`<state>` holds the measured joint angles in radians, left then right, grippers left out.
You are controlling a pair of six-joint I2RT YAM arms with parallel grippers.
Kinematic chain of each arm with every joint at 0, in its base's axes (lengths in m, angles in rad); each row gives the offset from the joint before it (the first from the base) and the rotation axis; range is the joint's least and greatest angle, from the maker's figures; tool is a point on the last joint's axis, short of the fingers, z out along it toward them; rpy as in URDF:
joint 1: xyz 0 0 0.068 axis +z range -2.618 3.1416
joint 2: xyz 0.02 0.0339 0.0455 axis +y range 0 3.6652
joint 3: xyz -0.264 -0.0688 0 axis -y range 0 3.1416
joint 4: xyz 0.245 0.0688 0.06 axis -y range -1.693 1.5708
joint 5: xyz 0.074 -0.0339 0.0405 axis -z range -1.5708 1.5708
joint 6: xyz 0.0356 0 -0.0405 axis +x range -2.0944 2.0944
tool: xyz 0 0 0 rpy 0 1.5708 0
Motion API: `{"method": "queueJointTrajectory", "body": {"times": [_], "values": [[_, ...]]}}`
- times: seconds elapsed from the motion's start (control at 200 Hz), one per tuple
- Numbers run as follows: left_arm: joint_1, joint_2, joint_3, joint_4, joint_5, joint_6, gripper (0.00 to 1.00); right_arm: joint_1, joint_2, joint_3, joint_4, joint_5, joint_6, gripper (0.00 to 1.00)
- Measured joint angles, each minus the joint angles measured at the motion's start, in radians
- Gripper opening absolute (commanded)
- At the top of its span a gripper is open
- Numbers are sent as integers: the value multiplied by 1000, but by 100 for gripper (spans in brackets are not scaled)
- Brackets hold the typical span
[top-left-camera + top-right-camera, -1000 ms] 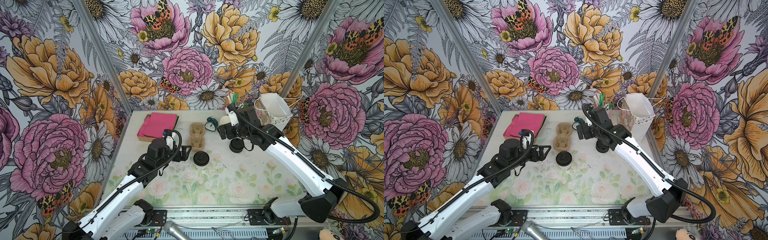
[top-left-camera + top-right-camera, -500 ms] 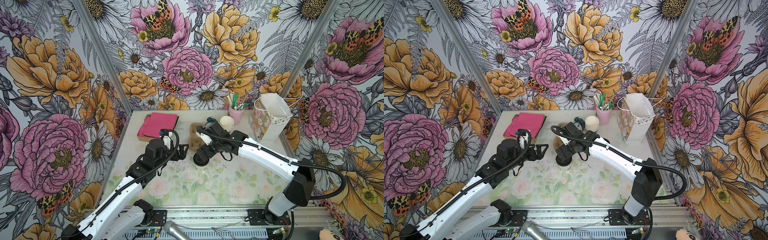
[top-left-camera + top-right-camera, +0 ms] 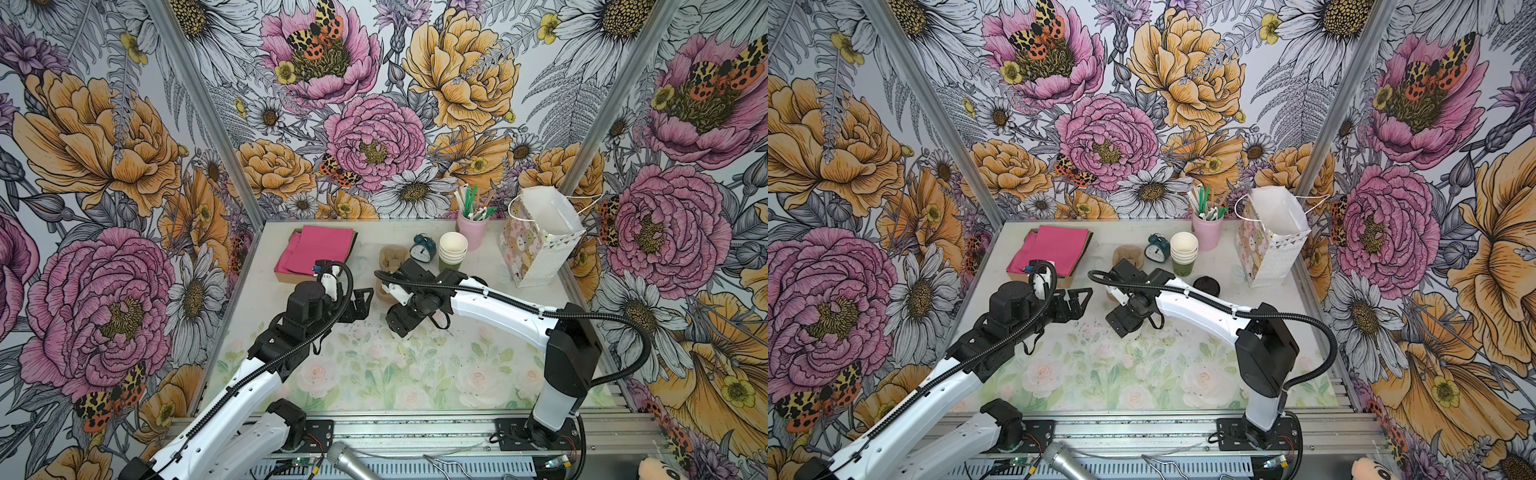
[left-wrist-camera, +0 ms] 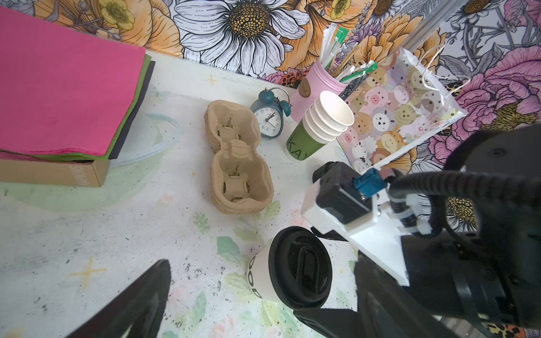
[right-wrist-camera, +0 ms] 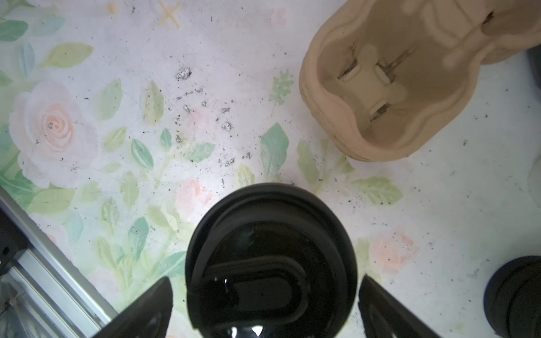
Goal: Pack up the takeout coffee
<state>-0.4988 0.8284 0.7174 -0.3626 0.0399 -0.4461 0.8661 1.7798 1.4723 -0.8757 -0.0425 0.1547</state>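
Right gripper (image 5: 265, 281) hangs directly over the takeout coffee (image 5: 270, 257), its jaws spread wide with 1 finger on each side of the round black lid and nothing clamped. Both fingertips stand close to the lid's rim. Whether either touches it, I cannot tell.

The coffee stands upright on the table, its long axis vertical and in line with the gripper's downward reach. In the left wrist view its white paper wall shows below the lid (image 4: 300, 267). In both top views the gripper's body hides it.

Left gripper (image 3: 363, 305) is also open and empty. It sits near the coffee on that cup's left, roughly level and pointing across toward it. Of the 2, the right is plainly nearer, already straddling the cup, so the grasp looks like its job.

Just beyond the right gripper, toward the back wall, lies the pulp 2-cup carrier (image 5: 395, 87), both wells empty. The printed gift bag (image 3: 536, 249) stands open well apart, off to that gripper's right and farther back. A squat pile of black lids (image 3: 1206, 286) sits between gripper and bag.

My reading is that the coming move depends on the fingers dropping past the lid onto the paper wall before closing, since a pinch on the lid alone could pop it loose.
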Motion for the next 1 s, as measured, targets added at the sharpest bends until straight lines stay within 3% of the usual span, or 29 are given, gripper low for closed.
{"method": "queueJointTrajectory", "body": {"times": [0.755, 0.996], "values": [[0, 0, -11, -1, 0, -1, 99, 6, 76, 48, -6, 23, -15, 99], [0, 0, -24, -1, -3, -4, 99, 6, 82, 49, -7, 23, -18, 91]]}}
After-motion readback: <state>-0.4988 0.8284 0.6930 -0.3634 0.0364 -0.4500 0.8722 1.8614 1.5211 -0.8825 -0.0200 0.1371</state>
